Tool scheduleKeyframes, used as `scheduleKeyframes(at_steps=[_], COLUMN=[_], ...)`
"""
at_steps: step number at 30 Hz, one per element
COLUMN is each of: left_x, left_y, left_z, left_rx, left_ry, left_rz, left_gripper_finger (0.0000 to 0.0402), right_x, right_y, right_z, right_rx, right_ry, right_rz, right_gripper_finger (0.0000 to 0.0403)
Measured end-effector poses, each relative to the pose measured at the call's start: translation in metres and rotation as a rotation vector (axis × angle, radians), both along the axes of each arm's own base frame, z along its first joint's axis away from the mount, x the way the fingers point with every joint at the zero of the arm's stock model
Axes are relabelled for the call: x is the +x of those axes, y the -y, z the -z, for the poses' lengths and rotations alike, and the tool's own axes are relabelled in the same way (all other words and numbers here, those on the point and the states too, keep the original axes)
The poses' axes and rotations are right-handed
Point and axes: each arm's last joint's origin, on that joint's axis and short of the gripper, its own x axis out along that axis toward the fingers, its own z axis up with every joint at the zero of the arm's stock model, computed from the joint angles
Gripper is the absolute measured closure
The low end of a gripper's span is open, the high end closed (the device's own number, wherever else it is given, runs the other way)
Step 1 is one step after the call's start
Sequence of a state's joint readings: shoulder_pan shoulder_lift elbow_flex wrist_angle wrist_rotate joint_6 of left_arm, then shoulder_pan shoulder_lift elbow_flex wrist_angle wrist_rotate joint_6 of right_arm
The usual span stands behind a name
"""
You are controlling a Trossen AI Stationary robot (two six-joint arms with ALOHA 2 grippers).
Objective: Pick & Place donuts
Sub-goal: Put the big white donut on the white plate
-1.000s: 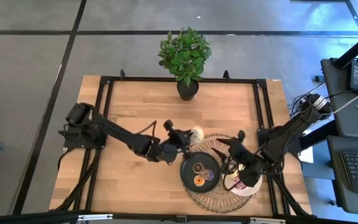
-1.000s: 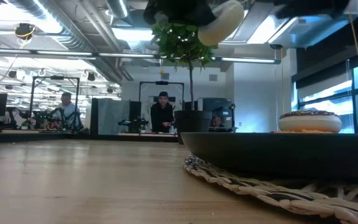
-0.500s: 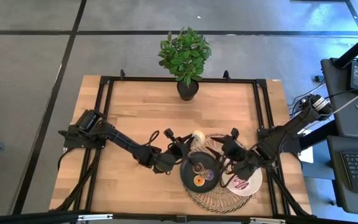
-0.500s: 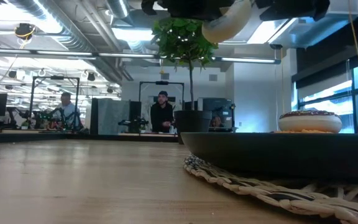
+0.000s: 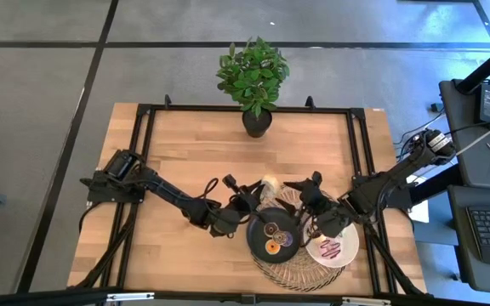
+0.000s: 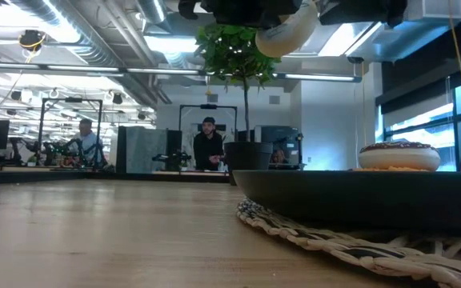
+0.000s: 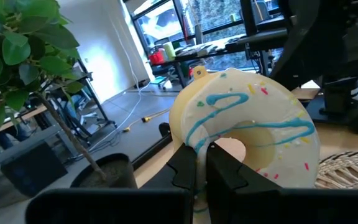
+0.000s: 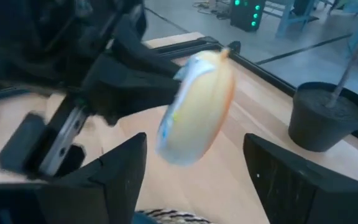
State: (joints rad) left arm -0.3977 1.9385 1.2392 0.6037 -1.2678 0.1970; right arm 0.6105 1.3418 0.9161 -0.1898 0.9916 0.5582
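My left gripper [image 5: 260, 194] is shut on a white donut with blue icing lines [image 7: 247, 124], held up in the air over the far edge of the woven mat [image 5: 292, 272]. The donut also shows in the high view [image 5: 270, 183] and the low view [image 6: 290, 32]. My right gripper [image 5: 303, 189] is open and empty just right of the donut, with a finger on each side of it in the right wrist view [image 8: 194, 146], not touching. Four mini donuts [image 5: 276, 238] lie on the black plate [image 5: 258, 223]. A pink donut [image 5: 330, 248] lies on the white plate [image 5: 347, 255]. My left gripper pinches the white donut's ring [image 7: 194, 146] between its two fingers at one spot on the ring. The fingers come about level from the table's left. The donut stands on edge beyond the fingertips, lifted clear of the mat and plates.
A potted plant [image 5: 253, 76] stands at the table's far edge. The woven mat bears both plates at the near middle. A chocolate-iced donut [image 6: 398, 156] shows above the black plate's rim [image 6: 358, 192] in the low view. Bare wood lies at the table's left.
My right gripper has gone from over the white plate toward the table's far edge and left, up to the white donut, staying open. My left gripper has stayed about in place with the donut, still shut on it.
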Motion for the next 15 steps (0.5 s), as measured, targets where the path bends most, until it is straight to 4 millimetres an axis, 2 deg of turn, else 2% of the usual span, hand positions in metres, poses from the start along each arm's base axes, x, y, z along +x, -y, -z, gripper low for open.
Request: scheduleKeyframes(at_steps=[7, 15], left_x=[0.000, -0.001], left_y=[0.000, -0.001], left_z=[0.000, 0.000], left_rx=[0.000, 0.007], left_ry=[0.000, -0.006], left_rz=[-0.003, -0.025], left_gripper_finger=[0.0391, 0.0391], right_x=[0.005, 0.010], right_y=[0.010, 0.014], right_z=[0.000, 0.000], right_rx=[0.020, 0.045], right_ry=[0.010, 0.003], right_rz=[0.045, 0.024], right_gripper_finger=[0.0155, 0.0249])
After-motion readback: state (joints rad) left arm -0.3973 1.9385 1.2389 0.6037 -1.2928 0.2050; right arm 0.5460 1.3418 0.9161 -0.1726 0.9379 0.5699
